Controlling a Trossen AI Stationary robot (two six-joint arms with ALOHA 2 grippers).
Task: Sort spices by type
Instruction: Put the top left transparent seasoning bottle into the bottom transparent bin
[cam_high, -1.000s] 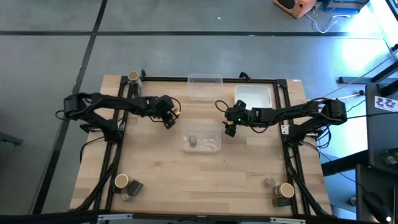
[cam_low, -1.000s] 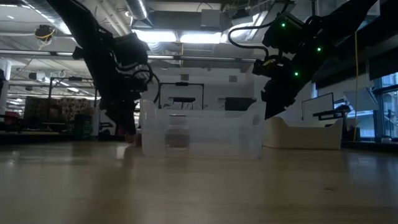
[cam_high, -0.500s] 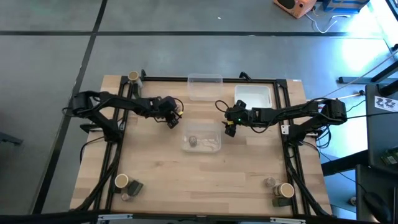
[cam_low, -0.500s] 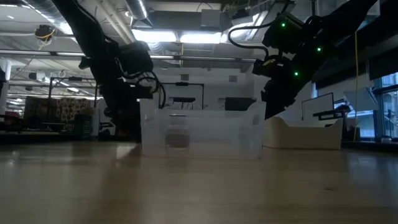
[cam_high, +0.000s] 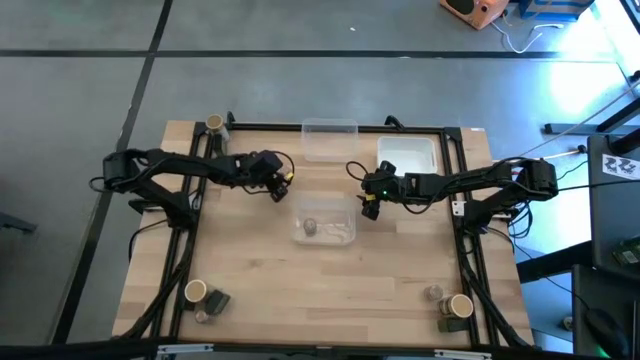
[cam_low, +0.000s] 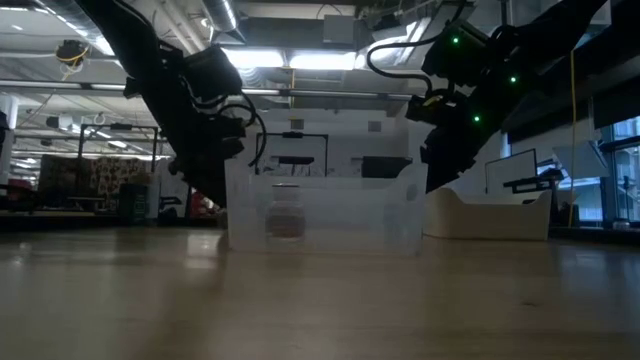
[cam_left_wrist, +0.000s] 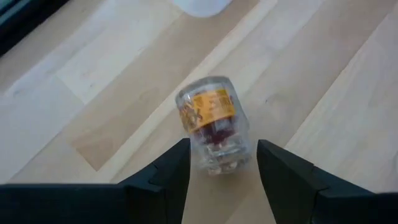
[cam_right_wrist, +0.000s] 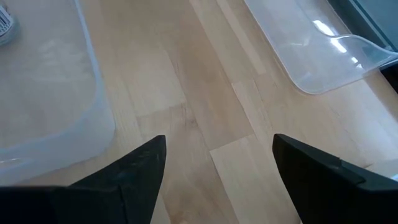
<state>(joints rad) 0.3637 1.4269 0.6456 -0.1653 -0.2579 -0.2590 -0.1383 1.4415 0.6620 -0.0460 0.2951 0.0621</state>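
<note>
**Left gripper holds a clear spice jar beside the central bin**

The left gripper (cam_high: 281, 184) sits just off the far-left corner of the clear bin (cam_high: 326, 222) at the middle of the table (cam_high: 400, 280). In the left wrist view its fingers (cam_left_wrist: 168, 174) are clenched on a small clear jar (cam_left_wrist: 211, 132) with an orange label and dark red contents; the jar is tilted, its lower end between the two fingers, above the wooden table.

The right gripper (cam_high: 369, 208) hangs just off the bin's right side, its fingers (cam_right_wrist: 140, 165) spread wide with nothing between them and only bare wood below.

Inside the central bin stands one small grey-brown jar (cam_high: 310, 228), near its left wall. A second clear bin (cam_high: 329, 139) lies beyond the central bin at the table's far edge, with a white tray (cam_high: 406, 154) to its right.

Other spices wait at the corners, well apart from the central bin: a tan-topped jar (cam_high: 214, 124) at the far left, a cluster (cam_high: 205, 299) of three at the near left, and another group (cam_high: 450, 306) at the near right.
</note>
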